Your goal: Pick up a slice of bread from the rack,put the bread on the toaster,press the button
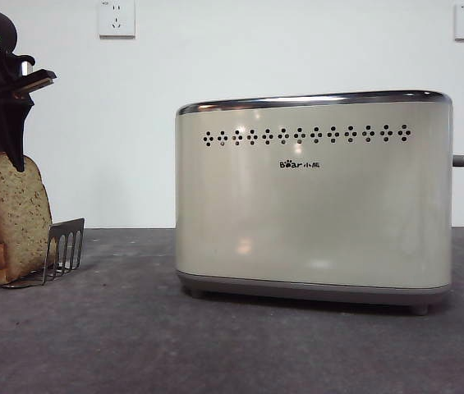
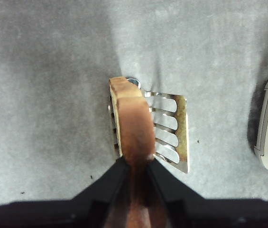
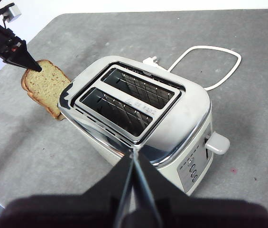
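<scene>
The slice of bread [image 1: 14,217] stands tilted in the rack [image 1: 66,245] at the far left. My left gripper [image 1: 16,160] comes down from the top left and is shut on the slice's top crust. In the left wrist view its jaws [image 2: 136,161] pinch the brown crust [image 2: 131,118] beside the rack's slotted panel [image 2: 171,128]. The toaster [image 1: 314,197] stands in the middle, its button [image 1: 460,161] on the right end. My right gripper [image 3: 134,156] is shut and empty, above the toaster's near edge [image 3: 138,109]; the button [image 3: 217,142], the bread [image 3: 46,85] and the left gripper [image 3: 33,66] show there too.
The toaster's two open slots [image 3: 124,102] face up. A white power cord [image 3: 209,61] loops on the table behind the toaster. Two white wall sockets [image 1: 117,18] sit high on the back wall. Grey tabletop [image 1: 117,328] lies between rack and toaster.
</scene>
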